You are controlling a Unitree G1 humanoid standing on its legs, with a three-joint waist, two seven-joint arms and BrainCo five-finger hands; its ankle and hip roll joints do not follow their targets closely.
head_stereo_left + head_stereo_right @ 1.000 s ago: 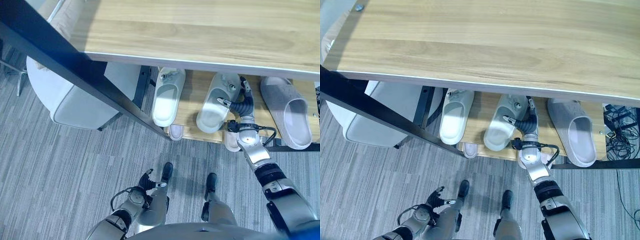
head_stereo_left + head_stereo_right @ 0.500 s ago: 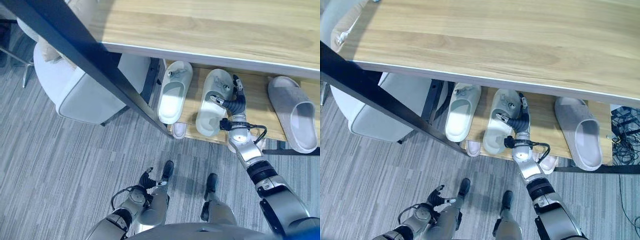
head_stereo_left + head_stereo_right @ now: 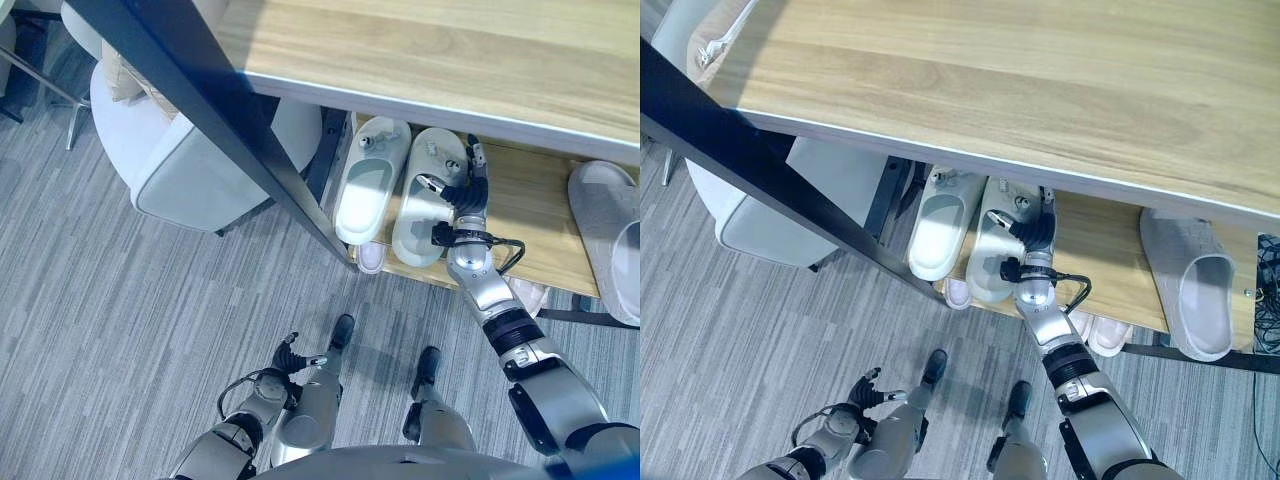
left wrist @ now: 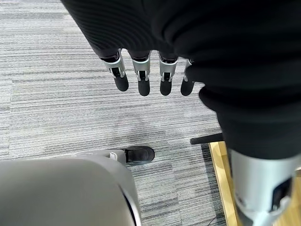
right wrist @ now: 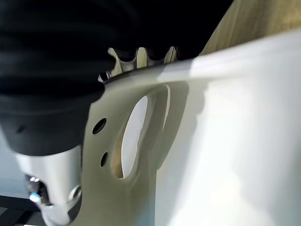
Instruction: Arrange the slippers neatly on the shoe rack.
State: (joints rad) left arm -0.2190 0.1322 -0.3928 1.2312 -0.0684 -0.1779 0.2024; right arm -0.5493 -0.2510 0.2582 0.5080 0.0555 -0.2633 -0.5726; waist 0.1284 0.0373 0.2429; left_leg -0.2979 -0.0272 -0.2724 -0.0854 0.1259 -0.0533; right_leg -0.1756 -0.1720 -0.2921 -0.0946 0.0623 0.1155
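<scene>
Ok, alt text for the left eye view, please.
The robot's right hand touches a pale slipper lying beside its matching slipper on the wooden shoe rack. A grey slipper sits further right; the left hand hangs over grey carpet.

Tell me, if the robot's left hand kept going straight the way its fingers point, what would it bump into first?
Probably the grey carpet floor. The left hand hangs low with straight fingers pointing down at it, nothing between. Depth is hard to judge.
</scene>
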